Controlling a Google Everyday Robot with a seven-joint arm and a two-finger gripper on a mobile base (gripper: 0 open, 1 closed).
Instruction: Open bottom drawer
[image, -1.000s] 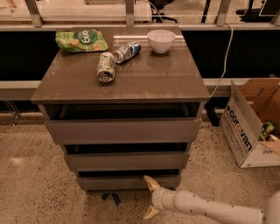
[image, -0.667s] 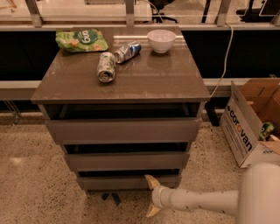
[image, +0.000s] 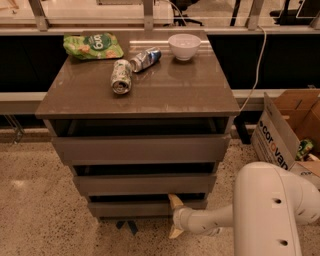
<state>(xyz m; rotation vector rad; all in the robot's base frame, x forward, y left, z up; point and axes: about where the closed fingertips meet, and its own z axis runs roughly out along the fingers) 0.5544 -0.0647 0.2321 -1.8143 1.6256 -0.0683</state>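
The desk (image: 175, 90) has three stacked drawer fronts; the bottom drawer (image: 130, 208) is lowest, near the floor. The gripper (image: 174, 217) is at its front, right of centre, fingers spread wide, the upper one at the panel's top edge.

Office or lab test area: speckled floor (image: 30, 220), cardboard box (image: 280, 135) to the right of the gripper (image: 174, 216), chair base (image: 182, 7) far behind it. Gripper sits low, fingers spread, at the bottom drawer (image: 135, 208).
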